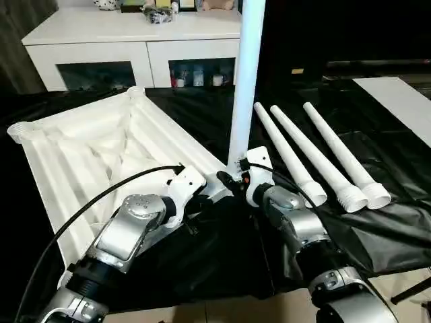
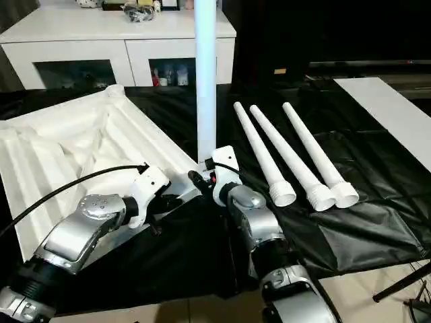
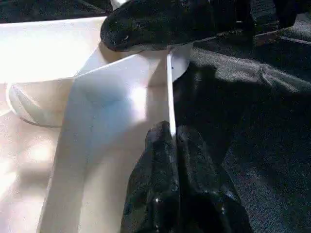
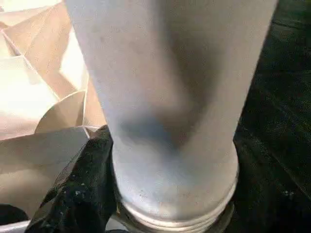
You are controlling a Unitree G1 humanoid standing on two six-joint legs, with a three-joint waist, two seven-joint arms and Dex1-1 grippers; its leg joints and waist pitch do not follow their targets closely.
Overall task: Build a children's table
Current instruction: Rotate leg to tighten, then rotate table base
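Observation:
The children's table lies in parts on a black cloth. Its white tabletop (image 1: 101,145) rests upside down, X-ribs up. One white leg (image 1: 242,87) stands upright in the near right corner socket. My right gripper (image 1: 232,178) is shut around that leg's base; a black finger (image 4: 82,194) presses against the tube (image 4: 175,97). My left gripper (image 1: 202,195) is shut on the tabletop's thin near rim (image 3: 170,97) just left of that corner, with its fingertips (image 3: 170,184) pinching the wall. Three more legs (image 1: 316,158) lie side by side to the right.
A white cabinet (image 1: 135,40) with glass doors stands behind the tabletop. A white board (image 1: 404,101) lies at the far right. The black cloth (image 1: 377,222) ends near the front edge, with bare floor and a thin black rod (image 1: 411,293) at the bottom right.

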